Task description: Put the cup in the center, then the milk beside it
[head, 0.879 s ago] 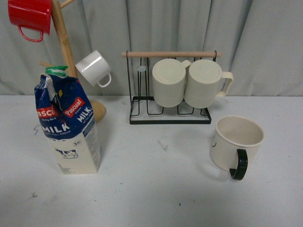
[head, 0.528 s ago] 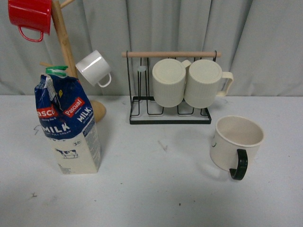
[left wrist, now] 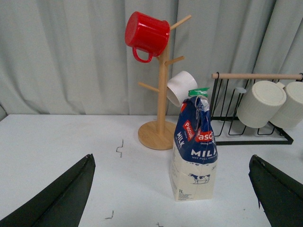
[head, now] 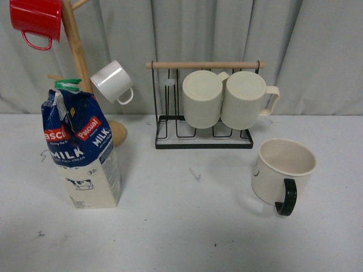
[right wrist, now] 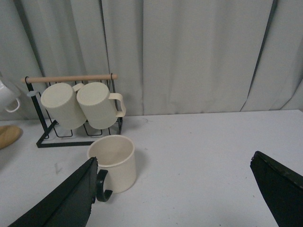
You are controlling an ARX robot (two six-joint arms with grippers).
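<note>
On the right, the cup (head: 282,171) stands upright, handle facing the camera

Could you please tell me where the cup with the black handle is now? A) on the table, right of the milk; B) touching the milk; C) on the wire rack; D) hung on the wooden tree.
A: the cup stands upright on the table, well apart from the milk and in front of the wire rack.
</note>
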